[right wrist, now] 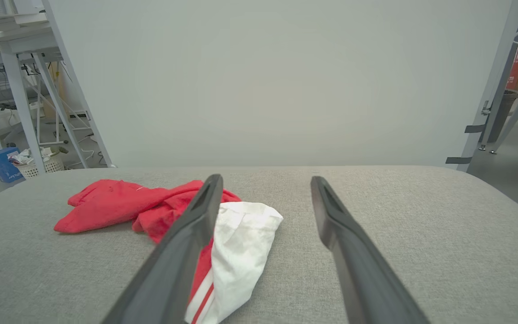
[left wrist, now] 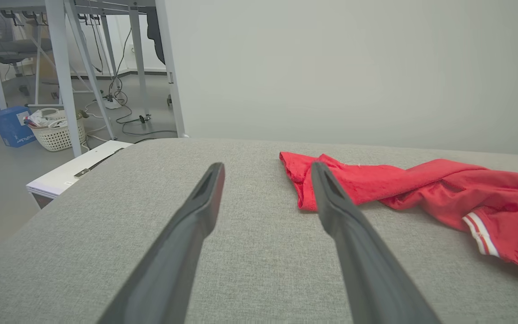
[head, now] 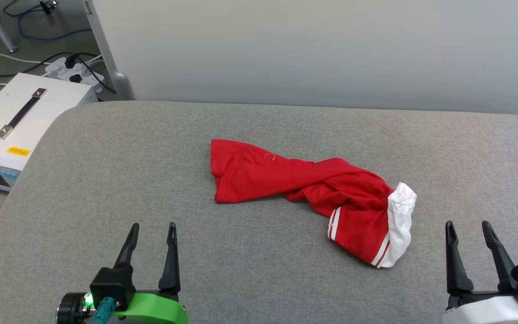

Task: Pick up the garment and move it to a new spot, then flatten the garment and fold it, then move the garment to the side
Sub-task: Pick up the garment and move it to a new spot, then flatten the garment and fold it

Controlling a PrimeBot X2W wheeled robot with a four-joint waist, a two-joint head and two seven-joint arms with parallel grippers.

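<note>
The red jersey T-shirt (head: pixel 281 173) lies crumpled on the grey fabric tabletop (head: pixel 106 171), near its middle, stretched in the head view from the far left down toward the near right. Its left end spreads fairly flat in plain red with a few creases. The middle is wrung into a loose, rope-like twist. The right end bunches into folds, where a white sleeve (head: pixel 402 216) lies at the outer edge, beside red-white striped trim (head: pixel 333 223)
</note>
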